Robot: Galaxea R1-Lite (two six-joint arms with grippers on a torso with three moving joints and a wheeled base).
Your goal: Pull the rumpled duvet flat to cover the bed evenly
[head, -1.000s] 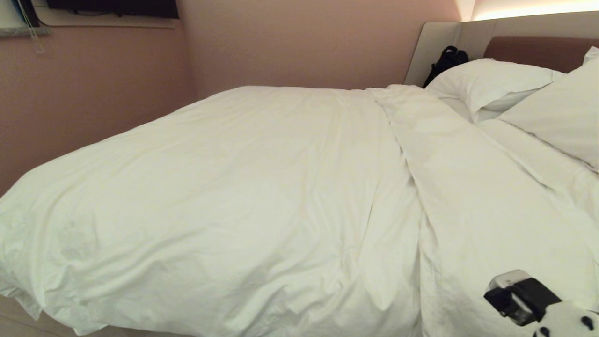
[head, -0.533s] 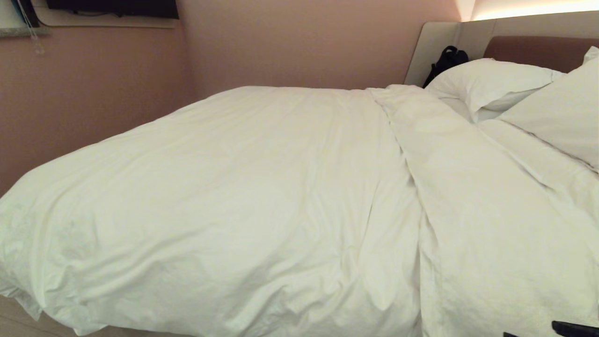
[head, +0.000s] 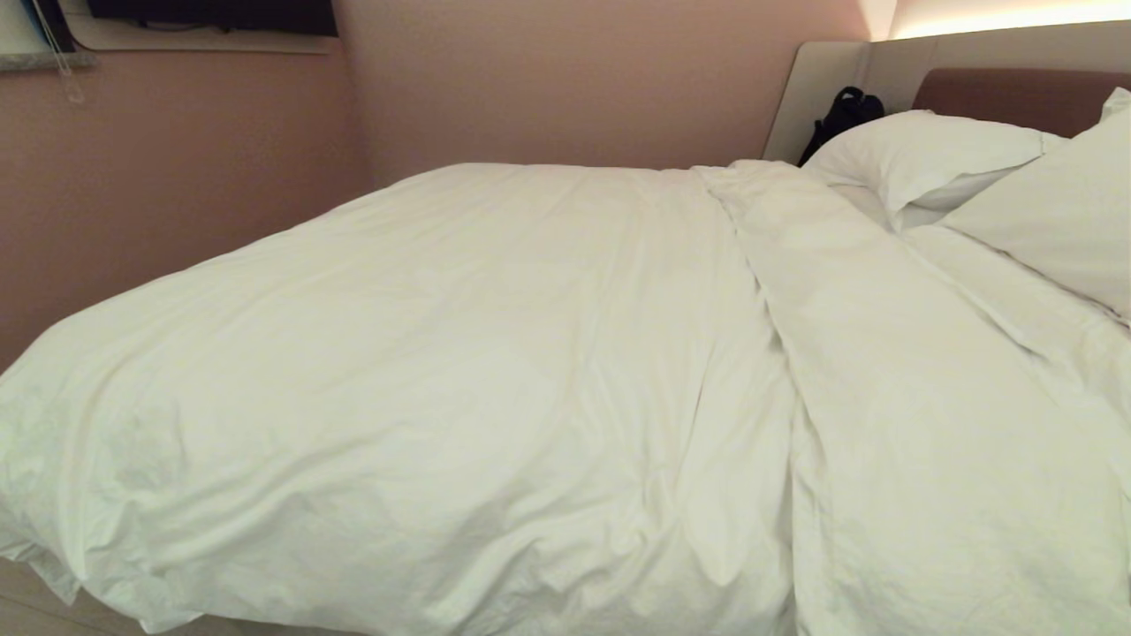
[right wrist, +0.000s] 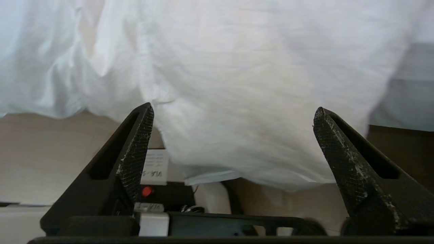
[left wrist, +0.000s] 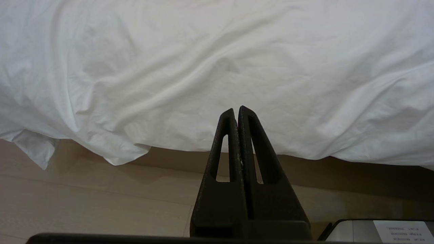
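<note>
white duvet point(head: 459, 371) runs lengthwise toward the pillows point(head: 928, 159) (finely creased); left gripper point(left wrist: 237, 112) clenched, right gripper point(right wrist: 234, 112) released.

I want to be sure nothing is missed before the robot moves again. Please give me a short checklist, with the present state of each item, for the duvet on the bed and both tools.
1. Right tool open and empty: ok, fingers wide apart, nothing between them.
2. Left tool shut and empty: ok, it points at the hanging duvet edge, not touching it.
3. Duvet spread flat over the bed: not ok, a long fold runs toward the pillows.
4. Duvet hangs evenly at the near side: not ok, one corner droops lower toward the floor.
5. Arms clear of the head view: ok, neither shows there.
6. Far side coverage: cannot tell.
</note>
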